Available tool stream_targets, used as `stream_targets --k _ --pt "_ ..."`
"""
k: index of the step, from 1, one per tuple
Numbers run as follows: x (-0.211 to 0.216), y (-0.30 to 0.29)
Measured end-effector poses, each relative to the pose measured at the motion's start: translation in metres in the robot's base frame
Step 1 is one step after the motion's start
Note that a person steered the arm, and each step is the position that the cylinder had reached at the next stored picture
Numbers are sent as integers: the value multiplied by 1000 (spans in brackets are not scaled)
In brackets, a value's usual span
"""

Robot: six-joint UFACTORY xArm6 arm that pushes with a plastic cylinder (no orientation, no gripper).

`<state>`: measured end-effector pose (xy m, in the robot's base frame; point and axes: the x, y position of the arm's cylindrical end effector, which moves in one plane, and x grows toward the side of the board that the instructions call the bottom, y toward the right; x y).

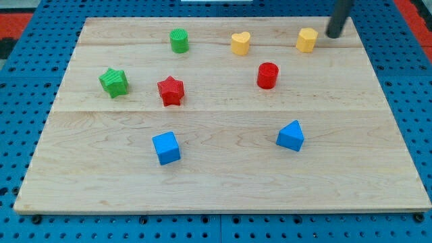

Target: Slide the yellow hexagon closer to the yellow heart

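Note:
The yellow hexagon point(306, 39) sits near the view's top right of the wooden board point(223, 182). The yellow heart point(240, 43) lies to its left, about a hundred pixels away. My tip point(333, 35) is just to the right of the yellow hexagon, a small gap apart from it. The rod rises from the tip out of the view's top.
A green cylinder point(179, 40) stands left of the heart. A red cylinder point(267, 75) is below and between the two yellow blocks. A green star point(114, 82), a red star point(171, 90), a blue cube point(166, 147) and a blue block point(291, 136) lie lower down.

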<state>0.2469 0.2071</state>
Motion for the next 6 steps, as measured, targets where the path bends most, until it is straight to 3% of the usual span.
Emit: stream_targets --k 1,2,3,4,5,6 --pt "10 -49" --pt "24 -2" --pt "64 -24" --pt "32 -78" --pt "28 -98" --pt "42 -30"
